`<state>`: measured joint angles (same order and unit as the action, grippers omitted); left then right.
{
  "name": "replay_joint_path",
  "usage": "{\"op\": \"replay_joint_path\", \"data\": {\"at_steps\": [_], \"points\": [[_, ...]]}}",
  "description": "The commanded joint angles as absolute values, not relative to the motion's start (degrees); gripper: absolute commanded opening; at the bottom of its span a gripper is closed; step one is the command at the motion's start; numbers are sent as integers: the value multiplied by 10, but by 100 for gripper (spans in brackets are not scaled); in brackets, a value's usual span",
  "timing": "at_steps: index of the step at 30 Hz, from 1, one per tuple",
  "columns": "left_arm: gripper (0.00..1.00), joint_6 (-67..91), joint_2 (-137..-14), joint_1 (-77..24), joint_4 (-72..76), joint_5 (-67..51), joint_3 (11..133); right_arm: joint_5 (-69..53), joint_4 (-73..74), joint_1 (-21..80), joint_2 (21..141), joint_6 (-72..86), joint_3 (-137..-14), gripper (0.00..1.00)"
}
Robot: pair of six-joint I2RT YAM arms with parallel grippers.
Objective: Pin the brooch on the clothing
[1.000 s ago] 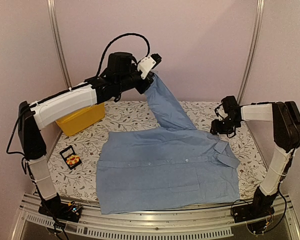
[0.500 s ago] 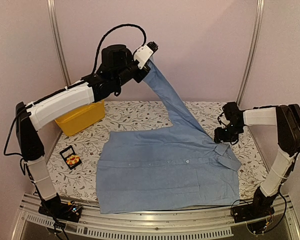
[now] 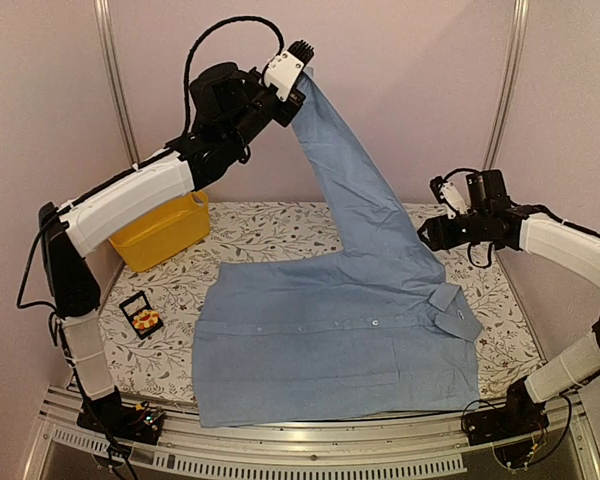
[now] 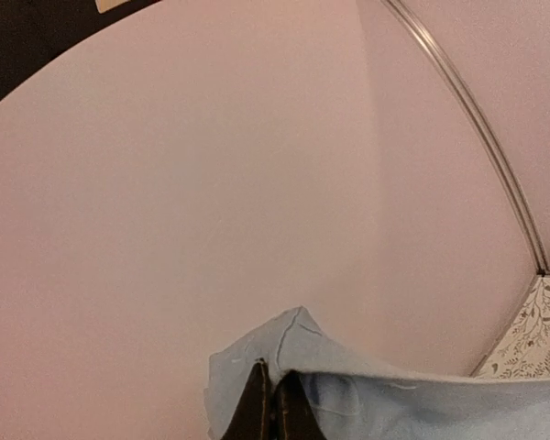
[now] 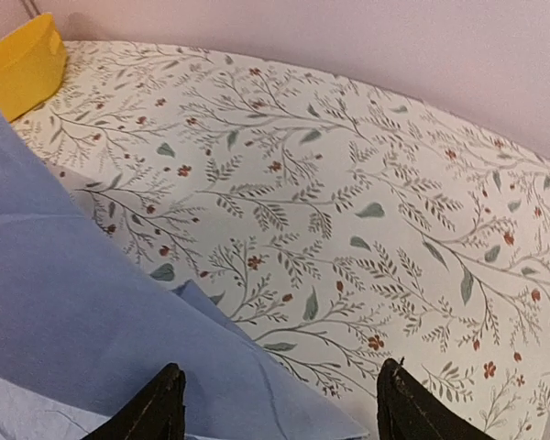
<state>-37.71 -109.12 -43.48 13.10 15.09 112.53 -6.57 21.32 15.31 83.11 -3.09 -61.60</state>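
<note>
The light blue shirt (image 3: 330,340) lies flat on the table, collar to the right. My left gripper (image 3: 302,62) is shut on the end of one sleeve (image 4: 257,367) and holds it high near the back wall, so the sleeve hangs taut up from the shirt. My right gripper (image 3: 430,236) is open and empty, above the table by the shirt's collar side; its fingers (image 5: 156,412) frame blue cloth (image 5: 92,321) and floral table. The brooch (image 3: 147,320), orange-yellow, sits in a small black box (image 3: 138,312) at the table's left.
A yellow plastic basin (image 3: 165,232) stands at the back left, also showing in the right wrist view (image 5: 18,69). The table has a floral cover (image 3: 270,225). Metal frame posts (image 3: 507,90) rise at the back corners.
My left gripper has risen higher with the sleeve, pulling it tauter. My right gripper has lifted and moved back from the collar.
</note>
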Motion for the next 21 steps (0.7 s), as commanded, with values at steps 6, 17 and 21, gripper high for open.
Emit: {"op": "replay_joint_path", "data": {"at_steps": [6,17,21], "points": [[0,-365,-1107,-436,165,120,1100,-207,10,176,801,-208,-519,71],[0,-384,-1115,-431,192,139,1091,-185,-18,175,765,-251,-469,69],[0,-385,-1115,-431,194,137,1088,-171,-113,158,793,-218,-449,68]]}}
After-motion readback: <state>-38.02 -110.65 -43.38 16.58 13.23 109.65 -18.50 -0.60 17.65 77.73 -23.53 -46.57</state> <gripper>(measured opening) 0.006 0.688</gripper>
